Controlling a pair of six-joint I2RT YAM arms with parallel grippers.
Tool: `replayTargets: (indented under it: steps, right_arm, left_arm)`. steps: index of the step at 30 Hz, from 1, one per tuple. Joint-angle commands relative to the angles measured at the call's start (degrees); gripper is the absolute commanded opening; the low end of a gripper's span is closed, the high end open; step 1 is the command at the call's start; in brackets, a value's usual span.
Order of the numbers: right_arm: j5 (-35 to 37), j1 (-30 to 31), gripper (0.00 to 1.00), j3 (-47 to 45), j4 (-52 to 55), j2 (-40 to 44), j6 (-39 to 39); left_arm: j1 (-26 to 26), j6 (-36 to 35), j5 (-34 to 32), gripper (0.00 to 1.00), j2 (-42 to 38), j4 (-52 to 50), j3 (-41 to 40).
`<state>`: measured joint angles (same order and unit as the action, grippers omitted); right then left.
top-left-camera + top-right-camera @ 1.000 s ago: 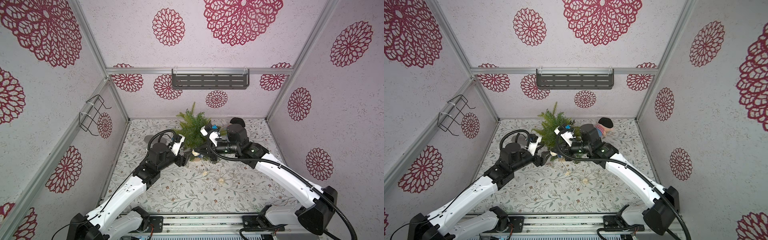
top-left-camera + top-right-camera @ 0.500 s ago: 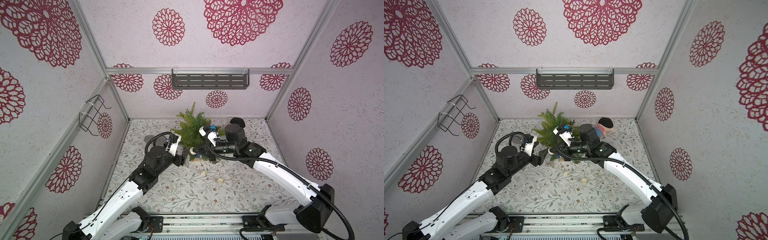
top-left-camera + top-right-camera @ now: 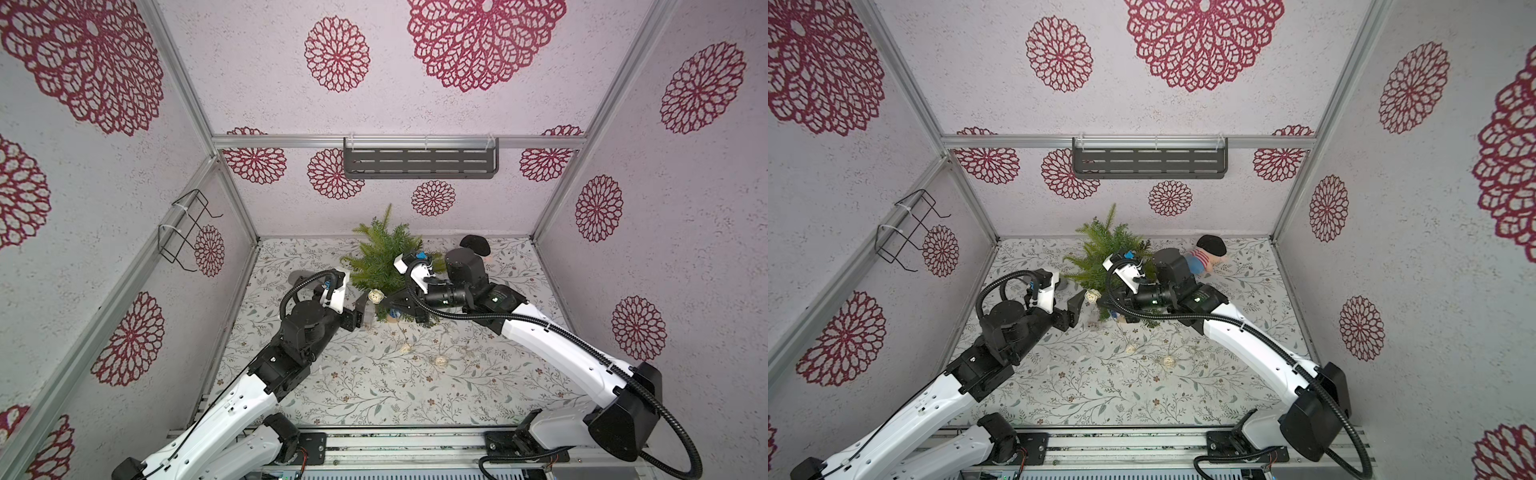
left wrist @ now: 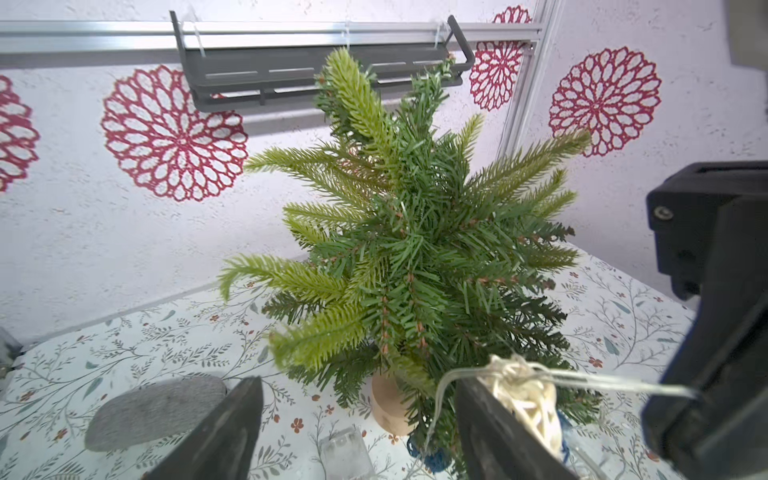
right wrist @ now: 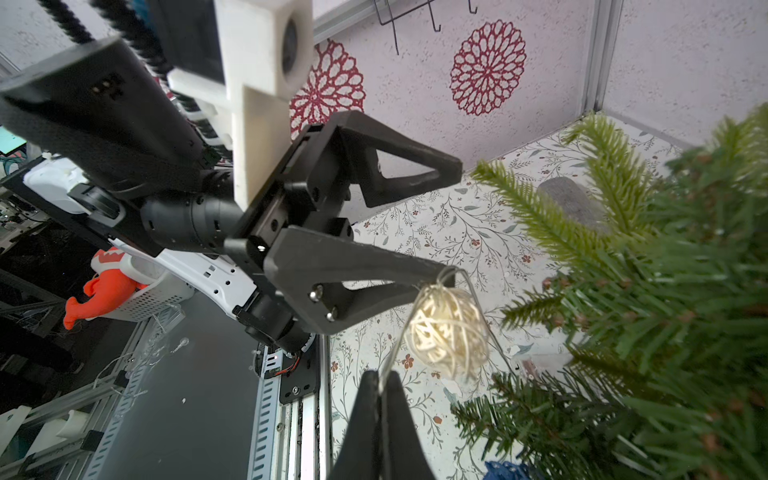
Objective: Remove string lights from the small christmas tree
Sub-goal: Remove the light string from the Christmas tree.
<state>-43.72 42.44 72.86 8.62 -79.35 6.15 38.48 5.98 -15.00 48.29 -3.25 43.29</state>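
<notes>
The jaws of the right gripper [image 5: 380, 378] are pressed together on the thin pale wire of the string lights [image 5: 449, 332]. They pinch it just beside a cream-white wicker ball [image 3: 375, 296] that hangs above the counter [image 3: 374, 390]. From that pinch the wire rises and hooks over the tip of one finger [image 4: 490, 428] of the left gripper [image 5: 453, 220], whose jaws stand wide apart with nothing between them. In the left wrist view the ball lies against the outer face of that finger, and the wire runs taut across to the right gripper. Both grippers meet well up at the near side of the small christmas tree [image 3: 382, 257], which stands on its tan round base [image 4: 388, 409] toward the back of the counter. At the foot of the tree a blue ball [image 4: 432, 457] sits low beside the base, and the small clear box [image 4: 347, 453] rests on the counter just in front of it. One loose cream ball [image 3: 406, 348] and a second cream ball [image 3: 440, 360] lie nearer the front; the wire is too fine to trace to them. A grey oval pad [image 4: 153, 409] lies to the left of the tree, and a striped plush doll [image 3: 1204, 257] lies behind the right arm. A dark slotted shelf [image 3: 419, 162] hangs on the back wall and a black wire rack [image 3: 187, 232] on the left wall.
</notes>
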Motion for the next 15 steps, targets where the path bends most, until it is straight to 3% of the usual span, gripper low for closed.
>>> replayTargets:
  steps: [1,8,15]
  right_arm:
    - [-1.69,0.78,0.00,1.46,-2.66,-0.42,1.10]
    - [-1.78,1.68,0.00,1.81,-3.00,-2.24,0.97]
    - [-2.34,1.99,0.00,1.22,-2.39,-1.54,0.44]
  left_arm:
    - [0.78,-0.22,-3.85,0.77,-2.00,-1.50,-0.14]
    - [2.34,0.42,-8.72,0.77,-3.62,-6.61,-0.02]
    - [2.43,4.68,-1.16,0.75,-5.98,-8.47,-3.15]
